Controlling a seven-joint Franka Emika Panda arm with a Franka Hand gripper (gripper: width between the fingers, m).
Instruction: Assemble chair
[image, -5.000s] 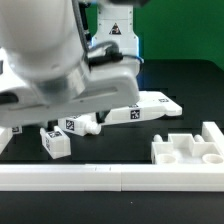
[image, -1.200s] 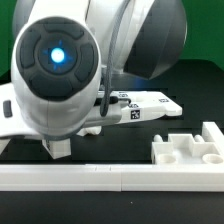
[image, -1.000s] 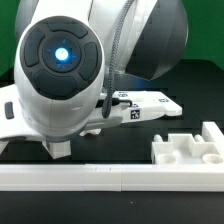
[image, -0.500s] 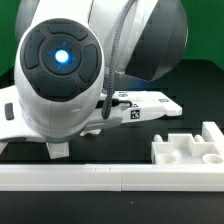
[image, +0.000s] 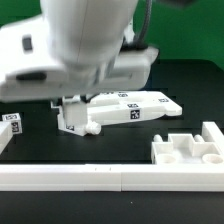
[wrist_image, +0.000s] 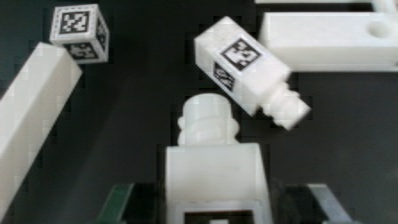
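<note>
Since last look the arm (image: 90, 40) swung round; gripper (wrist_image: 221, 205) clamped on a leg (wrist_image: 214, 160), raised off surface (image: 120, 145). I judged pickup done, insertion next.

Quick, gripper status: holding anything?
Gripper: closed, holding the pegged chair part.

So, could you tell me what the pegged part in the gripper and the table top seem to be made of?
The pegged part looks like white plastic with a matte finish: even colour, a softly rounded peg, no grain. The table top looks like a black matte mat or cloth, showing no glare; which of the two I cannot tell.
</note>
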